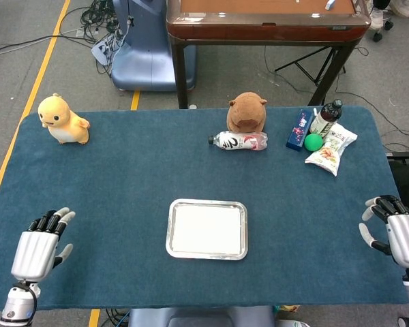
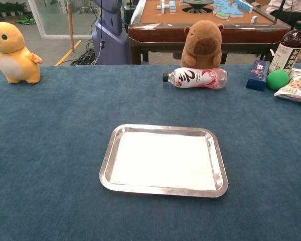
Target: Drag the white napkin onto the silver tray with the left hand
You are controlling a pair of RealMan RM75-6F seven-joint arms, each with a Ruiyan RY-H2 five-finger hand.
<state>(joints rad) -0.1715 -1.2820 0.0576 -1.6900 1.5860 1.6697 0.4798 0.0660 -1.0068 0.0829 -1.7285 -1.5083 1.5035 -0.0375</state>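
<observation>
The white napkin lies flat inside the silver tray near the front middle of the blue table. My left hand hovers far to the left near the table's front left corner, fingers apart and holding nothing. It shows only in the head view. My right hand is at the table's right edge, fingers loosely spread and empty.
A yellow plush stands at the back left. At the back middle are a brown plush and a lying bottle. A blue box, dark bottle, green ball and snack bag cluster back right.
</observation>
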